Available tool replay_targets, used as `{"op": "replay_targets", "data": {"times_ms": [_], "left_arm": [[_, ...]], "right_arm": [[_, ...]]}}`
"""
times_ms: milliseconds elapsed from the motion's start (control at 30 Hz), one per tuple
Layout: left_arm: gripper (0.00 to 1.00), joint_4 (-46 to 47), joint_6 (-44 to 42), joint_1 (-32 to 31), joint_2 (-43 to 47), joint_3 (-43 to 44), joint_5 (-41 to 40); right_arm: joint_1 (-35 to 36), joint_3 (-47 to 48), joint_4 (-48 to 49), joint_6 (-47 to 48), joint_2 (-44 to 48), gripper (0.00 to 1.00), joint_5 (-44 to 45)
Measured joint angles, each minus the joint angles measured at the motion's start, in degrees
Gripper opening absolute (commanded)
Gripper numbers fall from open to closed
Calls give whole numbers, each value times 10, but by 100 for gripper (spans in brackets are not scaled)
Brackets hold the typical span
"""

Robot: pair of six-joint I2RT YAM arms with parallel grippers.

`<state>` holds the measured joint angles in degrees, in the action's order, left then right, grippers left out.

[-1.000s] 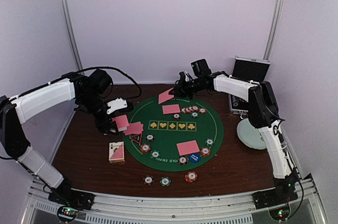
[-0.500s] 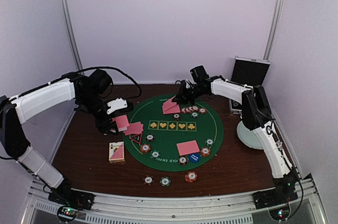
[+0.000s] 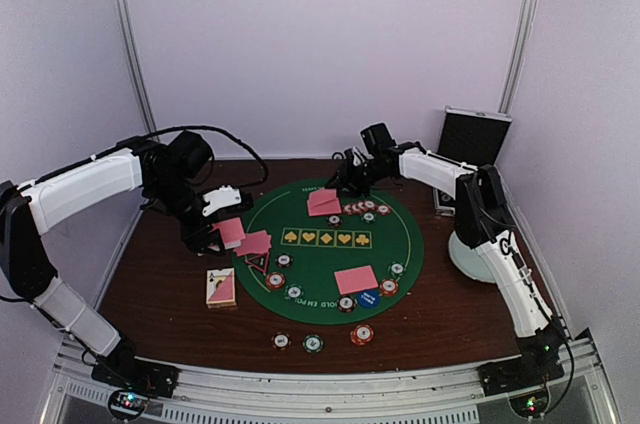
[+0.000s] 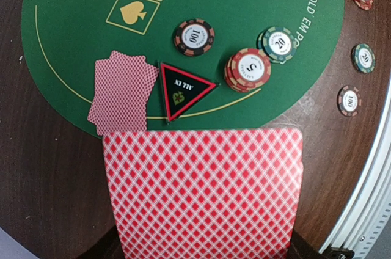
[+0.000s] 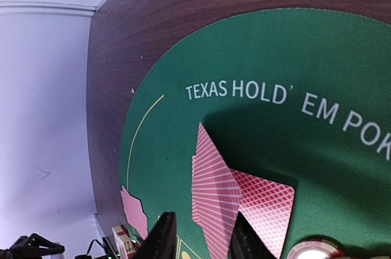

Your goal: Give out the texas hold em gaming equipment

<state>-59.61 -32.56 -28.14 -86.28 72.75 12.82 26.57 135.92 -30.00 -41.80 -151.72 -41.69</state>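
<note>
While left tool (image 3: 213, 234) grips a deck of cards, right tool (image 5: 201, 234) overhangs two cards (image 5: 263, 204).

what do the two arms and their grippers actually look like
The left arm and right arm match: white shell links between black joints, on black bases with small green lights. A black cable loops over the left arm's wrist. The left gripper carries a white body piece. The right gripper has slim black fingers.
</note>
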Motion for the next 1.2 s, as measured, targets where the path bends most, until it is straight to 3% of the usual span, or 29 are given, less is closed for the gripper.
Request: {"op": "replay_targets", "data": {"times_ms": [100,367,533,700,933,1033,1200], "left_arm": [[3,0,-1,0,0,0,0],[3,0,-3,0,0,0,0],[3,0,-3,0,0,0,-1],[3,0,-3,0,0,0,-3],[3,0,-3,0,0,0,-4],[3,-1,-3,0,0,0,-4],[3,-1,-3,0,0,0,-4]], "right_arm": [[-2,7,-11,12,0,50,9],[-9,8,-48,45,10,61,38],[-11,-11,-76,72,62,66,63],[-2,-116,-73,106,188,66,88],[73,-404,-15,136,383,65,137],[127,-489,-8,143,410,64,156],[204,-539,-14,145,411,63,181]]}}
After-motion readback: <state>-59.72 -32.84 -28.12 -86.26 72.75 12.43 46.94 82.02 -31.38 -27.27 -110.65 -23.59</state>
